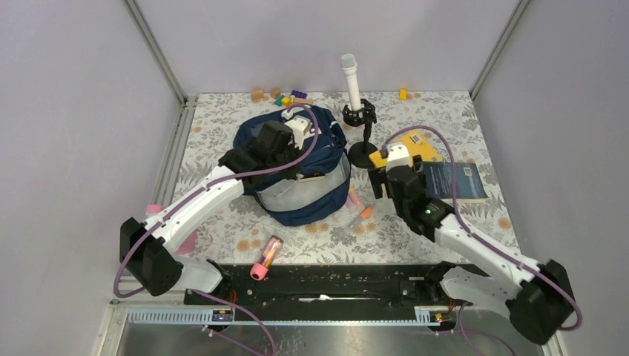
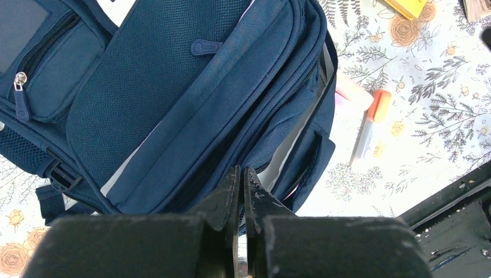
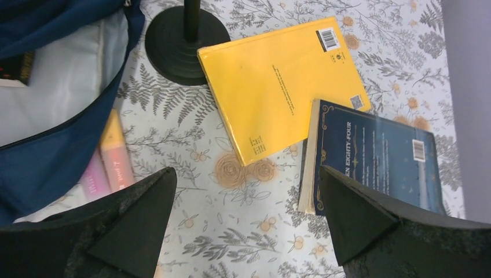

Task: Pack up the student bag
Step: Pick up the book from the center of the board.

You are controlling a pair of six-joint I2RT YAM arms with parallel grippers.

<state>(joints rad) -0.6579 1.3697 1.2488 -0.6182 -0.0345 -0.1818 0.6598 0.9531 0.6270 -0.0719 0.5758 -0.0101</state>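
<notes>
Right gripper [image 3: 246, 174] hangs with its jaws spread wide and nothing between them, above the floral-print table [image 3: 231, 231]. The left gripper [image 2: 243, 185] is pressed fully together at the rim of the large navy blue fabric backpack [image 1: 297, 211]; whether it pinches fabric I cannot tell. That backpack sits mid-table, left of centre, its grey-lined mouth gaping toward the right arm. Just right of it lie a flat yellow paperback book [image 3: 278, 81] and a dark blue paperback book [image 3: 376, 156], touching each other. The yellow one's corner is against the round black base of a microphone stand [image 3: 176, 43]. Smaller again, an orange-capped marker [image 2: 370, 124] lies beside the bag.

As I judge it, both books lie flat, so fingers reaching for an edge may only shove them. The yellow one would slide into the stand and could tip it. If the left arm loses the rim, the mouth may sag shut.

Only the overhead view shows the white microphone [image 1: 350, 78] and a pink-capped bottle [image 1: 267, 257] at the near edge. Only the left wrist view shows the pressed-together fingers close up.
</notes>
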